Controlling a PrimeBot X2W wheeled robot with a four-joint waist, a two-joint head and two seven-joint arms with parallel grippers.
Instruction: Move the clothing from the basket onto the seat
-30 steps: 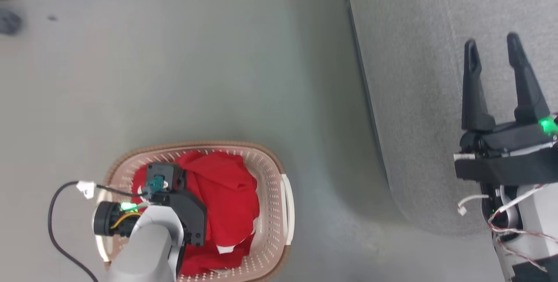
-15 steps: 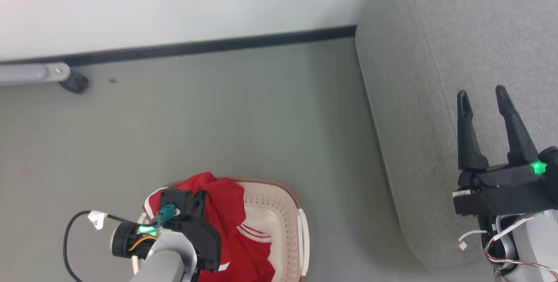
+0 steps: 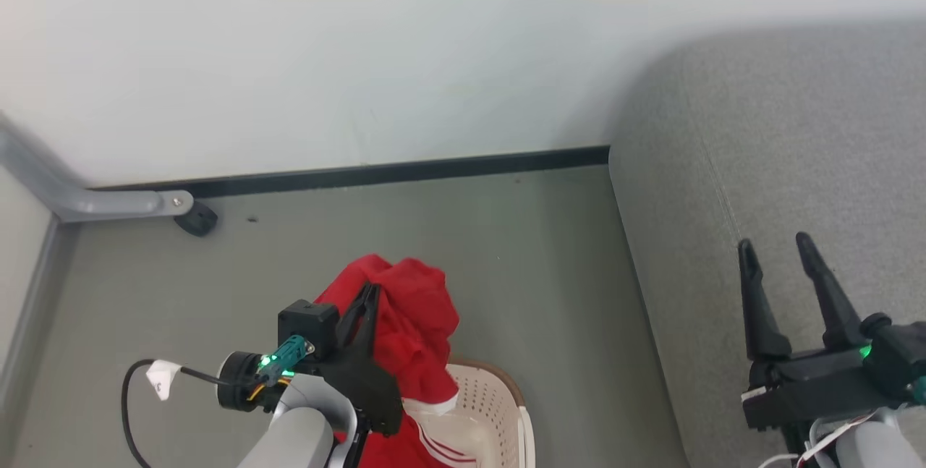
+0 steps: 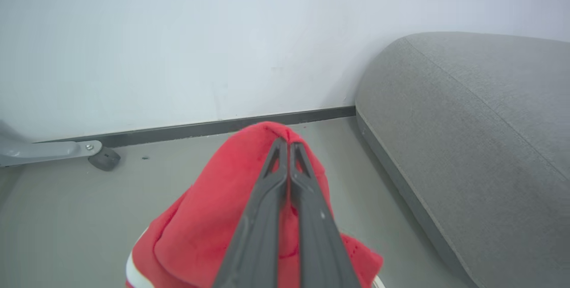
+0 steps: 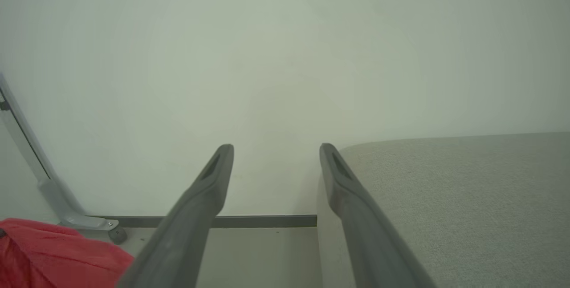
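Progress: sitting early in the job, judging by the lie of things. Pinching the clothing (image 3: 416,323) with the left gripper (image 3: 370,291), pressing both long dark fingers fully together on a ridge of red fabric right at their tips. Holding that bunch raised above the basket (image 3: 499,403), with the cream perforated wall lying beneath and a little to the right of the closed fingers. Letting the rest of the red cloth hang down from the pinch, with white-striped folds trailing behind the left wrist into the basket, so probably not yet having the garment wholly free of the rim. Holding the right gripper (image 3: 774,242) spread wide, grasping nothing, hovering by the seat (image 3: 759,164) with grey upholstery under and to the right of its fingers. Finding the seat well to the right of the left gripper, across a strip of floor (image 3: 470,236). Seeing nothing red on the cushion around the right gripper, so counting no garment as delivered. Leaving to do, by this reading: bringing the pinched garment rightward over that strip, setting it on the grey cushion ahead of the right gripper, letting go, then going back for anything remaining in the basket. Not being able to tell from these views about further garments lying under the hanging one.
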